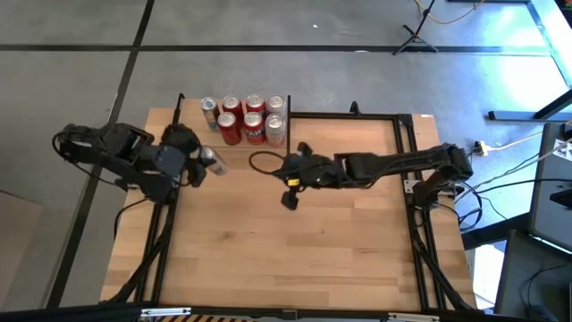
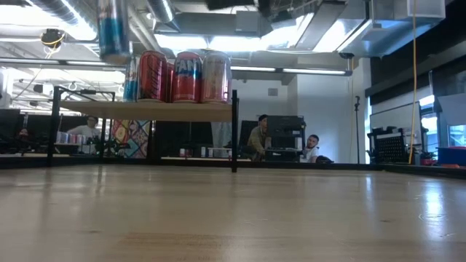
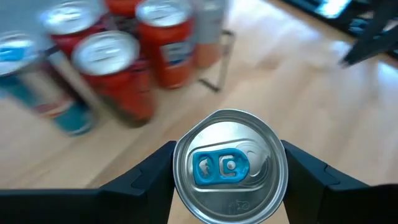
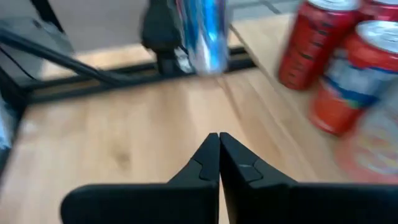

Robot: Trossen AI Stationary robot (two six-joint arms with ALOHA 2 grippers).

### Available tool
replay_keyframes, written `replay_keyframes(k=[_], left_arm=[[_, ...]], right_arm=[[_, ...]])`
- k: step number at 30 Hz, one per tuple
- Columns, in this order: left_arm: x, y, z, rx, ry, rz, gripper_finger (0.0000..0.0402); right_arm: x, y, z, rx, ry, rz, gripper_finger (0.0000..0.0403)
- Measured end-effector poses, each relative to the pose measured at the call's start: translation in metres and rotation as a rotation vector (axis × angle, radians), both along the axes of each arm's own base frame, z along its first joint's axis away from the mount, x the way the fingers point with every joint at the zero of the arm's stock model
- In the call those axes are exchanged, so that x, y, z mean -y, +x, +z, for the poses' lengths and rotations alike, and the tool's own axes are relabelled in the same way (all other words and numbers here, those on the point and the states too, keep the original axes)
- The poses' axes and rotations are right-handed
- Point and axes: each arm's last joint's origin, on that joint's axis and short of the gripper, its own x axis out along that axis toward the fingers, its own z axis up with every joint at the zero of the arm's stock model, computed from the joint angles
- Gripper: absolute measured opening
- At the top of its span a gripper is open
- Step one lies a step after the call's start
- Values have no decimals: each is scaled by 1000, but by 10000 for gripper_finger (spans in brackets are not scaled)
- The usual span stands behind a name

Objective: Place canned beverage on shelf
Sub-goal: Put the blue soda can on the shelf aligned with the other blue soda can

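While the left gripper (image 3: 229, 180) clamps a silver can (image 3: 230, 166) between its two dark fingers (image 3: 146, 177), the can is held with its long axis tilted, blue pull-tab top facing up at the left wrist camera. From the high view the left gripper (image 1: 198, 164) holds that can (image 1: 212, 159) above the tabletop (image 1: 295, 241), just beside the near edge of the shelf (image 1: 192, 116) and not yet on it. Low view shows the can (image 2: 114, 29) raised, hanging tilted above the shelf board (image 2: 167, 110) level at its left end. On the shelf sit red cans (image 1: 242, 121) packed together, a teal-and-silver can (image 1: 209, 112) at the left end, and pale cans (image 1: 275, 119) at the right end, all upright. Right gripper (image 4: 219, 158) is pinched fully closed, holding nothing, hovering over the table centre (image 1: 290, 201), close to the shelf's right corner. Three people (image 2: 256, 137) sit in the room behind the table.
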Motion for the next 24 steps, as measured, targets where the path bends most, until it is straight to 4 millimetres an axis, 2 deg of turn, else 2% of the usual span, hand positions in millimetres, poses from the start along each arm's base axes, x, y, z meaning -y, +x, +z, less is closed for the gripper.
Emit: replay_keyframes(k=[5,13,19,24], left_arm=[[-22,-12,-1,-62,30,144,205],[-56,-17,0,-127,69,307,205],[-77,-14,3,-110,64,334,205],[-98,-12,2,-130,25,339,205]], right_arm=[[19,-18,5,-115,-45,-23,1],[58,-29,6,-218,-71,3,1],[84,-32,6,-223,-45,20,1],[96,-34,5,-243,-34,27,1]])
